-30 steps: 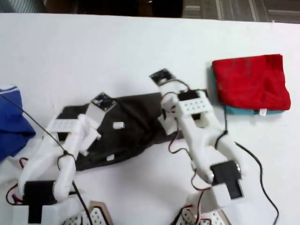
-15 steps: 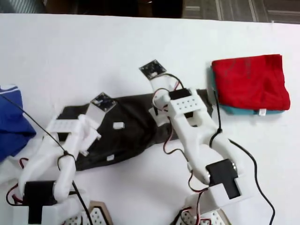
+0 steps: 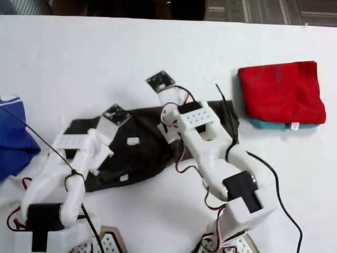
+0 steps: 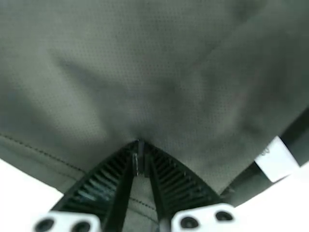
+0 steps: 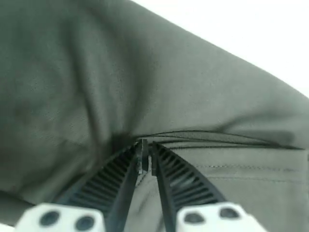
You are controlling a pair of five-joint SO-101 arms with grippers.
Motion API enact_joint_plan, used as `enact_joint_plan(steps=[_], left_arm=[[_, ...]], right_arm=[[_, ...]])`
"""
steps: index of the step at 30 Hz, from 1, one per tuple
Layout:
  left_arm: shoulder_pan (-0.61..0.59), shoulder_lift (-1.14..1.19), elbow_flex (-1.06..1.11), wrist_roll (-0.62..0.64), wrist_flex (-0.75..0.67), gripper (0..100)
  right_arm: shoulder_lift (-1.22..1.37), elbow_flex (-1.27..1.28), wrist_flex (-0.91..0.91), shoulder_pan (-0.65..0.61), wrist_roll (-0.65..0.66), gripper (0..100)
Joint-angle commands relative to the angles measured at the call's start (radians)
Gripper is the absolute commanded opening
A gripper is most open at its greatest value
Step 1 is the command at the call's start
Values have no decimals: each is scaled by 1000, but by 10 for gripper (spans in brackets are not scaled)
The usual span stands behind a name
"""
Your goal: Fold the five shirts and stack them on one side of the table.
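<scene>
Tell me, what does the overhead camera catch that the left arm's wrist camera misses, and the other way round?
The high view adds a folded red shirt lying on a teal shirt toward the table's right side, and a blue shirt at its left edge. The left wrist view adds a close look at the left gripper, shut and pinching up a ridge of fabric, with a stitched hem beside it. Shared by both: the dark shirt spread on the white table.
</scene>
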Motion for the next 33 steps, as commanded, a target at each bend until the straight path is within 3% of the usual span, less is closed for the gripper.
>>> enact_joint_plan(steps=[1,12,17,26,33], left_arm=[[6,-3,4,9,-5,26],[6,-3,4,9,-5,26],[6,-3,2,9,-5,26],[6,-3,5,9,-5,26],[6,-3,5,9,-5,26]], right_arm=[[-133,-40,33,7,-8,21],[-202,-23,268,2,0,21],[-200,40,229,-56,0,21],[-200,184,-31,-76,0,21],[-275,144,51,-24,2,21]])
